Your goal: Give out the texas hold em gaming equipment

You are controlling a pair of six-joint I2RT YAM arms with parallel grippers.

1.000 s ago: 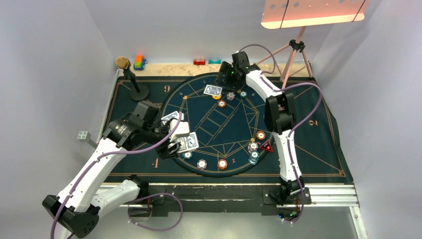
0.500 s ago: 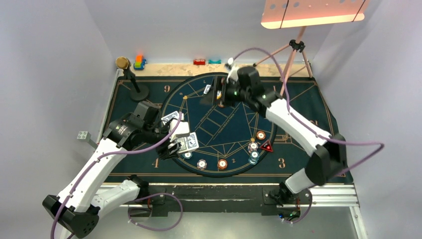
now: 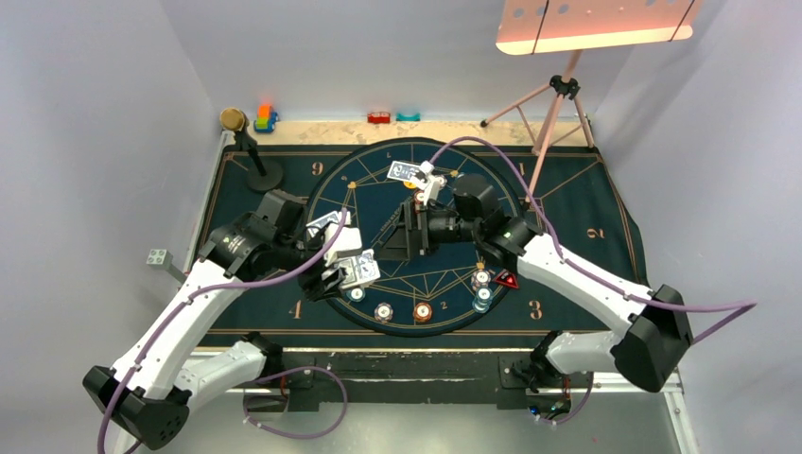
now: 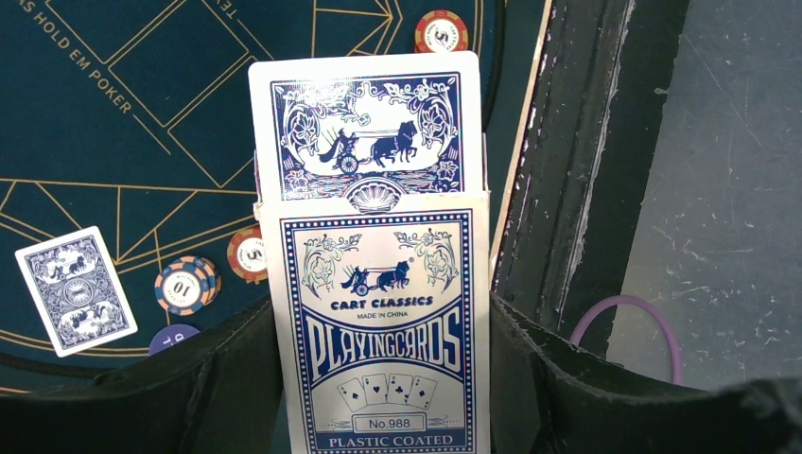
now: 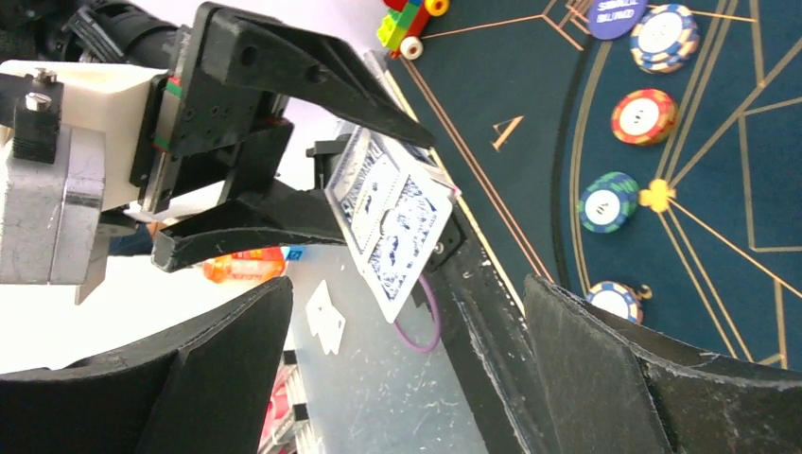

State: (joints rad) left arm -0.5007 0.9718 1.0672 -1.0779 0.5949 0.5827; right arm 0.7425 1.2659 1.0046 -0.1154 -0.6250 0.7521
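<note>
My left gripper point(image 3: 352, 274) is shut on a blue-and-white playing card box point(image 4: 383, 322), with one card point(image 4: 369, 128) sticking out of its top. The right wrist view shows the box point(image 5: 397, 222) in those jaws. My right gripper point(image 3: 395, 233) is open and empty over the mat's middle, facing the box from a short way off. One card point(image 3: 405, 171) lies face down at the far side of the circle, another point(image 3: 324, 221) by the left wrist. Striped chips point(image 3: 383, 311) and a red-black triangular marker point(image 3: 508, 279) lie along the near arc.
A gold-headed microphone on a stand point(image 3: 248, 142) is at the far left corner. Toy blocks point(image 3: 266, 117) sit along the back edge and a tripod point(image 3: 553, 104) at the back right. The black table rail point(image 4: 558, 180) runs beside the mat point(image 3: 605, 265).
My right arm has swung back from the far card to the mat's middle and now faces the left gripper. The far card stays on the mat. The left gripper has barely moved.
</note>
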